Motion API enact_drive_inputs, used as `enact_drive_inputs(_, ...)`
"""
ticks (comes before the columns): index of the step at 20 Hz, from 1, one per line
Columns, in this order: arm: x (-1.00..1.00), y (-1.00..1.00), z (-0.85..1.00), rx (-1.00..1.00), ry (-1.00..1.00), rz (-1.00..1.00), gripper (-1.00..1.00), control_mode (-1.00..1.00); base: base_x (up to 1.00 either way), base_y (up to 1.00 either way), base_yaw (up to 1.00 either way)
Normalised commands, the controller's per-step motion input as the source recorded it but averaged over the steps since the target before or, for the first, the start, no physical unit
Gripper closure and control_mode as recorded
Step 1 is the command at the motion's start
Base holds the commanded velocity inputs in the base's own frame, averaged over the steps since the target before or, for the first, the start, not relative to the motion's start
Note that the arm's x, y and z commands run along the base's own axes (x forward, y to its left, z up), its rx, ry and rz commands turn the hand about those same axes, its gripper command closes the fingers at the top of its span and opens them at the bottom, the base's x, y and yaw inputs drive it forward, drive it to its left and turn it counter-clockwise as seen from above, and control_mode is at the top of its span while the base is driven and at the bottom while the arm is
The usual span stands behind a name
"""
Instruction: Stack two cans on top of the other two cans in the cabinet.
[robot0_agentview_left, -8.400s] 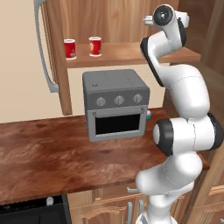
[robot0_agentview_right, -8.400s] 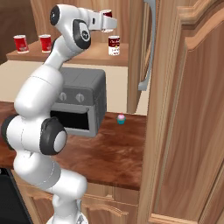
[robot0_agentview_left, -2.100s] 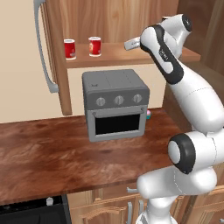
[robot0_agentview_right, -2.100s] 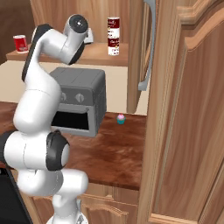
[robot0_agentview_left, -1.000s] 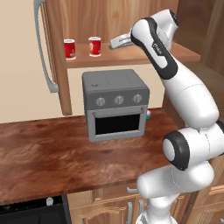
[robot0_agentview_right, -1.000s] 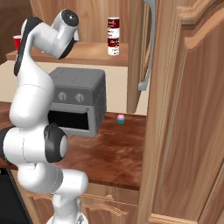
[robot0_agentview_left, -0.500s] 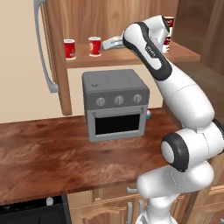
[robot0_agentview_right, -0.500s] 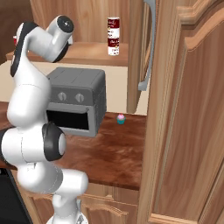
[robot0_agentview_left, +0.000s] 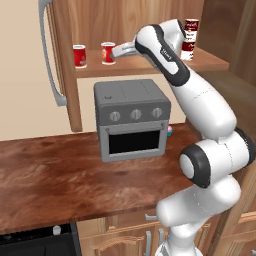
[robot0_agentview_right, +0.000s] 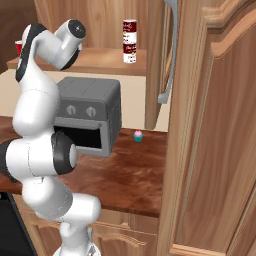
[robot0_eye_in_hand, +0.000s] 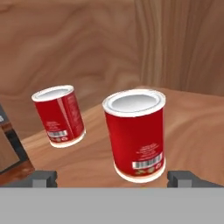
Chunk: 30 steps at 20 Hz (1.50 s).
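Note:
On the cabinet's shelf (robot0_agentview_left: 215, 61) two red cans stand side by side at the left. The nearer one (robot0_agentview_left: 107, 52) (robot0_eye_in_hand: 135, 133) has a pale label in the left base view. The plain red can (robot0_agentview_left: 79, 56) (robot0_eye_in_hand: 59, 114) (robot0_agentview_right: 19, 48) stands beyond it. My gripper (robot0_agentview_left: 115, 52) (robot0_eye_in_hand: 113, 177) is open, level with the nearer can and just short of it; one fingertip shows on each side of the can's base and neither touches it. At the shelf's right end a white can with a red band (robot0_agentview_left: 191, 25) (robot0_agentview_right: 129, 27) sits on a dark-red-and-white can (robot0_agentview_left: 187, 47) (robot0_agentview_right: 130, 52).
A grey toaster oven (robot0_agentview_left: 132, 120) (robot0_agentview_right: 90, 115) stands on the wooden counter (robot0_agentview_left: 60, 175) right under the shelf. A small pink and teal thing (robot0_agentview_right: 138, 135) lies beside it. The cabinet doors hang open on both sides, each with a long grey handle (robot0_agentview_left: 50, 55) (robot0_agentview_right: 170, 50).
The arm has swung left along the shelf, away from the stacked pair, and brought the open gripper up to the nearer red can. Before that, it set the can it was holding on top of the other one in that pair.

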Motion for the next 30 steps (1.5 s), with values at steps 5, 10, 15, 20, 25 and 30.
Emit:
enact_drive_inputs(5, 0.27, 0.07, -0.01, 0.00, 0.01, 0.09, -1.00, -1.00, 0.00, 0.00, 0.00)
enact_drive_inputs(10, 0.19, 0.08, -0.01, -0.03, 0.02, 0.07, -1.00, -1.00, 0.00, 0.00, 0.00)
enact_drive_inputs(15, 0.11, 0.08, 0.00, -0.05, 0.02, 0.03, -1.00, -1.00, 0.00, 0.00, 0.00)
enact_drive_inputs(20, 0.01, 0.12, -0.02, -0.03, 0.00, 0.01, -1.00, -1.00, 0.00, 0.00, 0.00)
enact_drive_inputs(25, 0.08, 0.15, -0.08, -0.02, 0.00, 0.00, -1.00, -1.00, 0.00, 0.00, 0.00)
enact_drive_inputs(30, 0.13, 0.06, -0.11, -0.01, 0.00, 0.00, -1.00, -1.00, 0.00, 0.00, 0.00)
